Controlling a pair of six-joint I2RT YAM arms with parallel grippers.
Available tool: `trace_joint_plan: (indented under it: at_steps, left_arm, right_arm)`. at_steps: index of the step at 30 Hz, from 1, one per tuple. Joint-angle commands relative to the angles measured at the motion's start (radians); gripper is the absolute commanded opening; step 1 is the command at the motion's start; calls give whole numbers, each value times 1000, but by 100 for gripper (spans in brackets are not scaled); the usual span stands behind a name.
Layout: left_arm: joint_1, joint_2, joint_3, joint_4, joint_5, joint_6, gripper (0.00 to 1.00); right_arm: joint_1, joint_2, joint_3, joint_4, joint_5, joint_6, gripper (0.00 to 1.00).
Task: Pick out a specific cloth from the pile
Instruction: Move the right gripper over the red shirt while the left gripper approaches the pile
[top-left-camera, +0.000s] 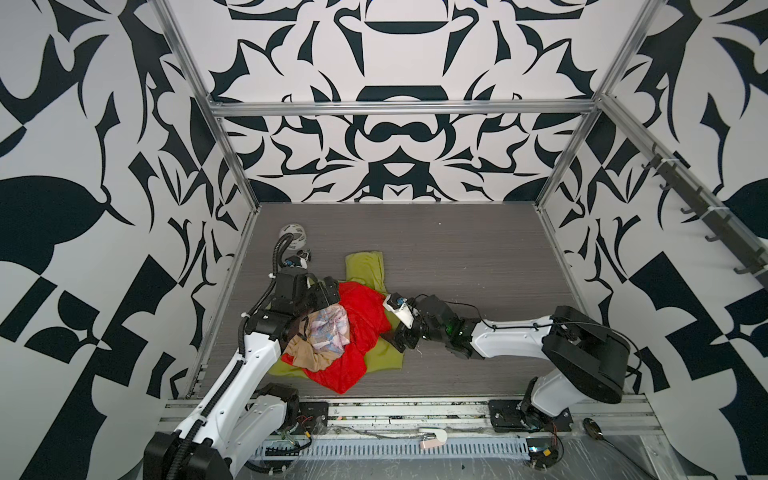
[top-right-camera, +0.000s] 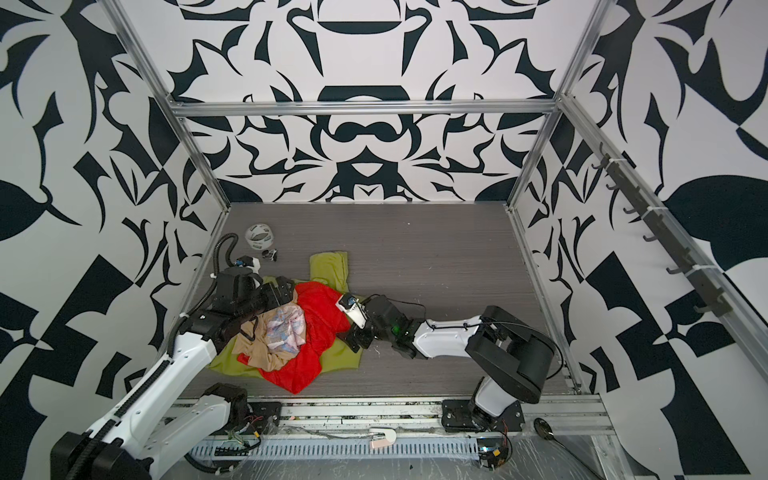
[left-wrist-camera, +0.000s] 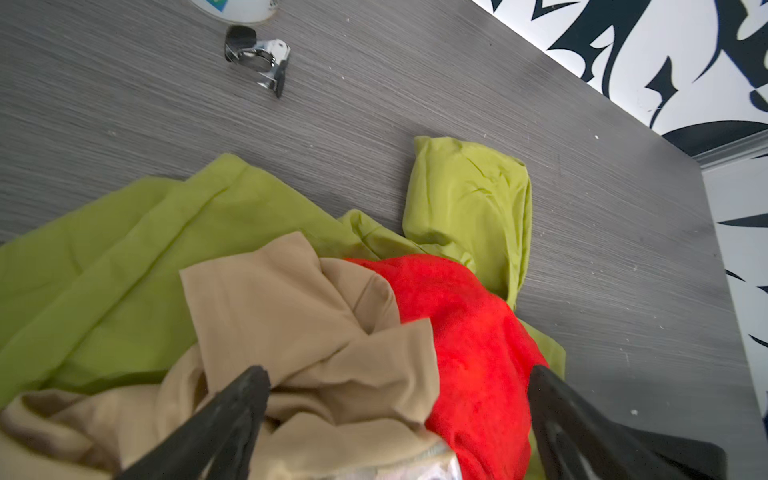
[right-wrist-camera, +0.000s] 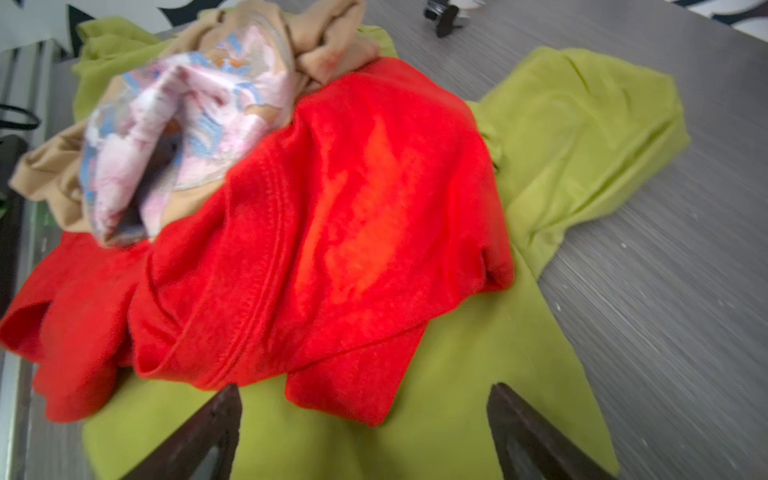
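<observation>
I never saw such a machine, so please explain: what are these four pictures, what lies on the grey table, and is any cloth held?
The robot has a left arm and a right arm, each ending in a two-finger gripper. Two pictures look down on the whole scene; two come from cameras on the wrists. On the table lies a pile: a yellow-green shirt underneath, a red cloth on it, then a beige cloth and a pastel printed cloth. A metal part lies apart. The left gripper hangs open over the pile, the right gripper open at the red cloth's edge. Neither holds anything.
</observation>
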Motion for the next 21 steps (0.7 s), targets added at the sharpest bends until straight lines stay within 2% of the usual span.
trace_joint_plan:
  at_steps: [1, 8, 12, 21]
  left_arm:
    - [-1, -30, -2, -86, 31, -24, 99]
    - [-1, -67, -38, -80, 27, -15, 99]
    - [-1, -78, -46, -102, -13, -13, 99]
    - [-1, -22, 2, -151, -6, 23, 99]
  right_arm:
    - [3, -4, 14, 118, -79, -80, 94]
    - [30, 51, 24, 188, -92, -78, 90]
    - [34, 76, 27, 214, -103, -85, 87]
    - [51, 128, 55, 272, -139, -55, 81]
